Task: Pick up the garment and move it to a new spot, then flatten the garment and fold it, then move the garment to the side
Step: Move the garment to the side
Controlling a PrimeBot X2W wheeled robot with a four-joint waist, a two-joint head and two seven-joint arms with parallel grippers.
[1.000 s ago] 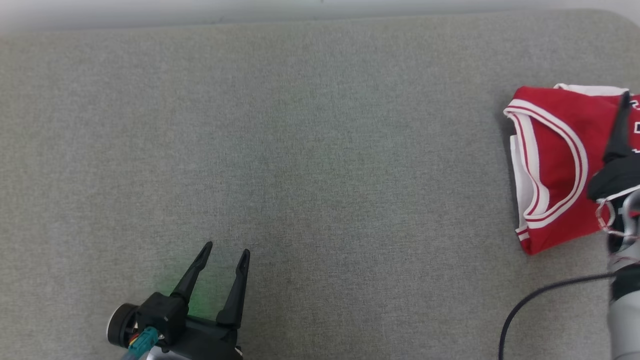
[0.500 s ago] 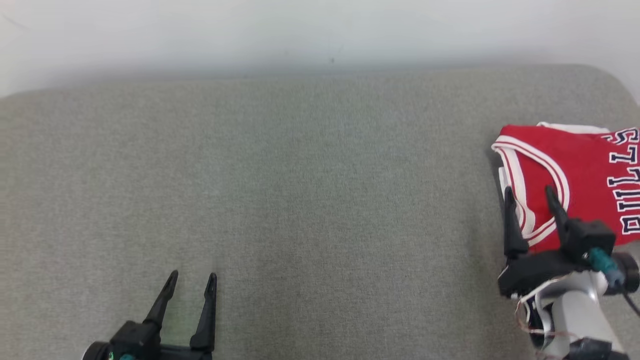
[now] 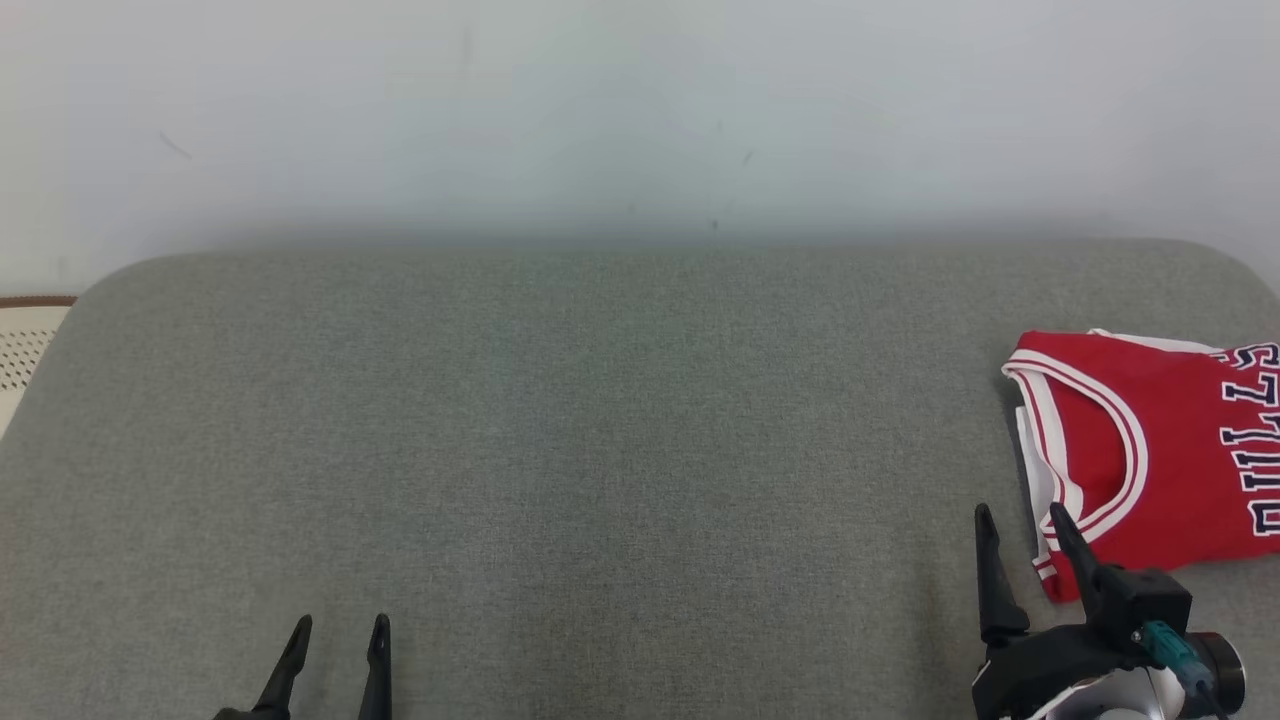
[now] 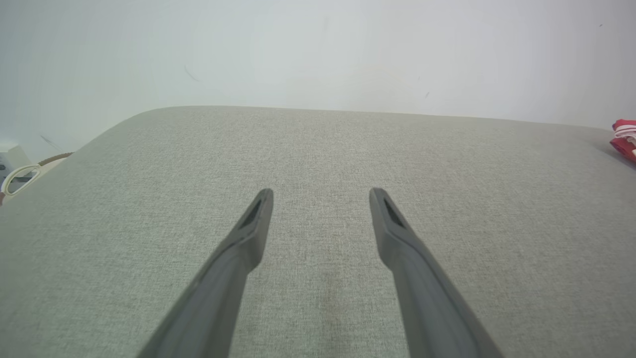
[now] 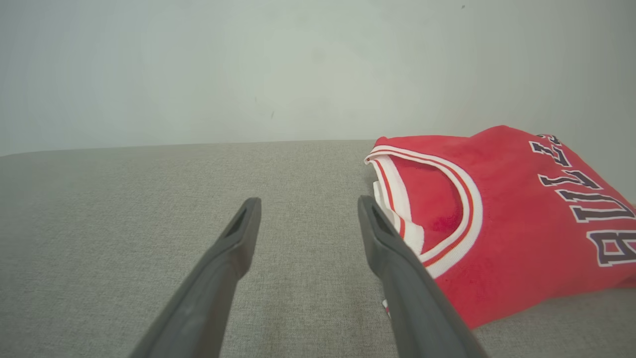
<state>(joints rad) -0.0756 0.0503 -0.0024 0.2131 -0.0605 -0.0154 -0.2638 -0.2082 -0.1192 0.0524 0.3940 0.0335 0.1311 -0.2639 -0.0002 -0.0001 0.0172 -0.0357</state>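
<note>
Right tool (image 3: 1021,515) has pulled back off the red Bulls jersey (image 3: 1170,470); head camera has tilted up, bringing the wall (image 3: 640,100) into frame. Jersey lies folded at the grey bench's (image 3: 600,430) right edge. Right tool: fingers wide, empty, just beside the jersey's near corner. Left tool (image 3: 341,625): fingers wide, empty, well apart from the jersey.

You have the grey cushion (image 3: 600,450) open from its left edge past centre. The folded red jersey (image 3: 1150,450) occupies its right end, and the white wall (image 3: 640,120) closes the far side.
</note>
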